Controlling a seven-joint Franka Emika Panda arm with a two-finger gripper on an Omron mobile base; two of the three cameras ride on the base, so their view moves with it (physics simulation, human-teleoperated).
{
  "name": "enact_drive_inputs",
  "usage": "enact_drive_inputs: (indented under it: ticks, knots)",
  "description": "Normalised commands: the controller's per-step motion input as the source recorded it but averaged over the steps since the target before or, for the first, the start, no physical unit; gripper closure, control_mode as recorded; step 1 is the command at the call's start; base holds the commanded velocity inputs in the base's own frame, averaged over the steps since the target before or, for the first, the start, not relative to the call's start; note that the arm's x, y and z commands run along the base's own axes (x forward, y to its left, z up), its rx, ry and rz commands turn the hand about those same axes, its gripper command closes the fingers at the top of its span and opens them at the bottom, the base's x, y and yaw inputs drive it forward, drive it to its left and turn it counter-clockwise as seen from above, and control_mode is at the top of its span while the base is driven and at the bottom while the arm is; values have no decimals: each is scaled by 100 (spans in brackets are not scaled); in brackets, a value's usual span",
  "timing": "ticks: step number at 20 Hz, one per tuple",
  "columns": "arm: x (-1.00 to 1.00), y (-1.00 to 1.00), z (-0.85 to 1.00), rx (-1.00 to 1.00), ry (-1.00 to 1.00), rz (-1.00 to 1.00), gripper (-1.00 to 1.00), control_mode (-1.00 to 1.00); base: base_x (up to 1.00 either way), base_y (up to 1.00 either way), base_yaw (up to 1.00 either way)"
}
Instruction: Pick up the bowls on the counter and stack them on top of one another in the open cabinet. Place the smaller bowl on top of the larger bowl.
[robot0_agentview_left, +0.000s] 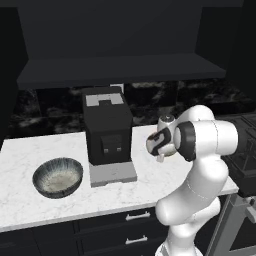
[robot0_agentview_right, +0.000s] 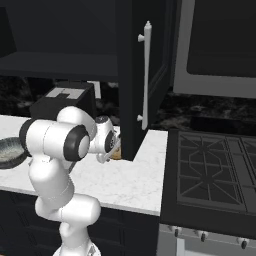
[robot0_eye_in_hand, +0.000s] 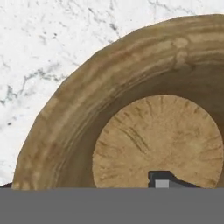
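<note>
- The end effector (robot0_eye_in_hand: 162, 180) hangs close over the brown bowl (robot0_eye_in_hand: 144, 131); in the hand view one dark fingertip (robot0_eye_in_hand: 161, 178) shows above the bowl's tan floor, the other is cut off, so I cannot tell how wide the jaws stand or whether they grip anything.
- The brown bowl sits on the worktop (robot0_eye_in_hand: 52, 48); its right and lower parts run off the hand view's edge.
- In the left base view the arm's wrist (robot0_agentview_left: 162, 140) covers the spot where the brown bowl stands, just right of the coffee machine (robot0_agentview_left: 106, 127).
- In the right base view a sliver of brown bowl (robot0_agentview_right: 116, 151) peeks out between the wrist and the open cabinet door (robot0_agentview_right: 142, 75), the rest hidden.
- The grey bowl (robot0_agentview_left: 58, 176) rests upright on the worktop (robot0_agentview_left: 20, 200), left of the coffee machine and well apart from the brown bowl; in the right base view it (robot0_agentview_right: 9, 152) is cut by the left edge and partly behind the arm.
- The cabinet (robot0_agentview_left: 120, 67) shelf is dark; its depth is hard to make out.
- The stove (robot0_agentview_right: 215, 170) lies right of the worktop.
</note>
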Motion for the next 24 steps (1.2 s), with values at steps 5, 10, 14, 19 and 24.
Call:
enact_drive_inputs:
  ticks: [5,10,14,19,24]
  knots:
    - [-17,-5,8,6,0,0,100,-100,0,0,0]
    - [-22,7,89,1,7,10,100,-100,0,0,0]
    - [-58,-2,100,0,2,7,100,-100,0,0,0]
    - [-58,-10,73,1,3,6,100,-100,0,0,0]
    - [-45,0,63,0,7,0,100,-100,0,0,0]
